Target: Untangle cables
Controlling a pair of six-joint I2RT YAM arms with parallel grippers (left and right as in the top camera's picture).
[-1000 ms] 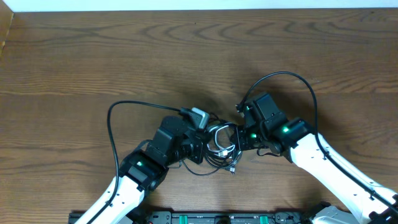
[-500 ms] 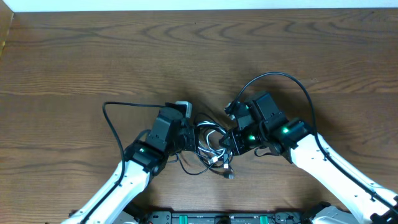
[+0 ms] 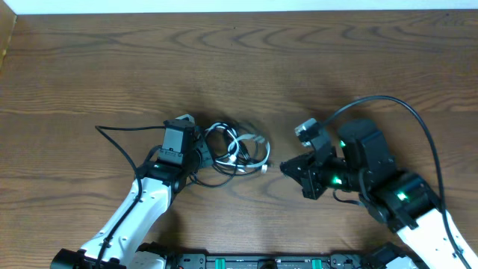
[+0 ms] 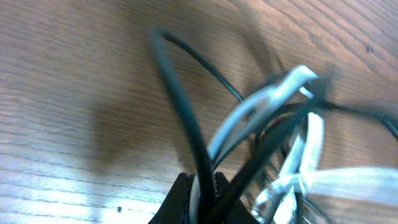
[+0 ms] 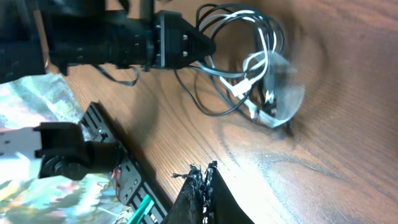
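A wooden table (image 3: 224,60) is seen, with a pale strip (image 3: 224,6), perhaps wall, behind it. The cables (image 3: 239,149) are pinched by the closed left gripper (image 3: 200,155); the right gripper (image 3: 287,167) is closed, empty.

cables (image 4: 249,115) blurred in left wrist view, left hand (image 4: 202,185) cut off below

Wood-grain table (image 3: 314,67), dark brown, grain running nine to three o'clock; one tangled bundle of cables (image 3: 237,149) lies on it, just off centre toward nine o'clock; white cord (image 5: 254,62) looped among black; loose end points toward three o'clock.
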